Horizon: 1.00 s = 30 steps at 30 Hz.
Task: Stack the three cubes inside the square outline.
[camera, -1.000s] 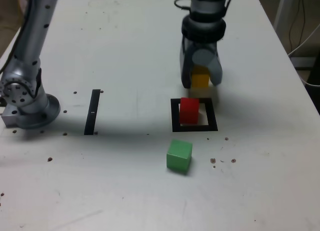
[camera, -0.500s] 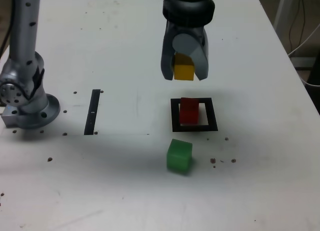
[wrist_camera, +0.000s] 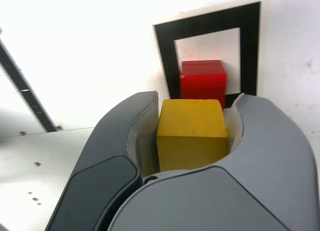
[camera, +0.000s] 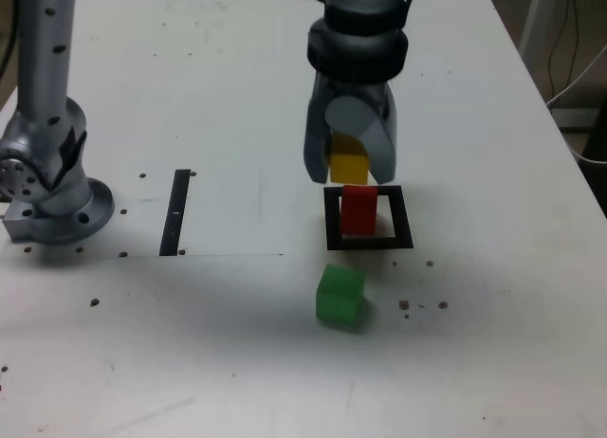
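Clamped on the yellow cube (camera: 348,166), the gripper (camera: 350,163) has moved a short way to just above the red cube (camera: 358,209) in the square outline (camera: 369,241), ready for stacking.

The yellow cube (wrist_camera: 192,133) is seen clamped between the two grey jaws of the gripper (wrist_camera: 192,141), pressed on both of its sides by their pale inner pads (wrist_camera: 140,141). Beyond it, the red cube (wrist_camera: 203,81) is seen standing inside the square outline (wrist_camera: 165,56), on its white centre and against one black side. A narrow black strip (wrist_camera: 22,88) is seen on the white table (wrist_camera: 90,46), well apart from the outline.
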### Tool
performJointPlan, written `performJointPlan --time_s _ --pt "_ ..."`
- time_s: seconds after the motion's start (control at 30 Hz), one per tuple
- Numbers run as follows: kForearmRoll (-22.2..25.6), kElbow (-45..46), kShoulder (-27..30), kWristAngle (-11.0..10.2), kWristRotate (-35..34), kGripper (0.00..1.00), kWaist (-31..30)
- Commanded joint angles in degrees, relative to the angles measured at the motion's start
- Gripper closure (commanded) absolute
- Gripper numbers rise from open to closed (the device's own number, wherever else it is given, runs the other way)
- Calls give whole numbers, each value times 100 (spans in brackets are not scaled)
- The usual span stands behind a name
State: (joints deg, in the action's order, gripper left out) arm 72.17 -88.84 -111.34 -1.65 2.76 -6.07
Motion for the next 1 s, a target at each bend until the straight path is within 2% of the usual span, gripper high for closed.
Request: performJointPlan --time_s 0.0,0.6,0.97 --pt "-75 27 -106 34 -12 74 1" --pt "-377 113 -370 16 23 74 14" --pt "-330 114 -380 0 72 65 77"
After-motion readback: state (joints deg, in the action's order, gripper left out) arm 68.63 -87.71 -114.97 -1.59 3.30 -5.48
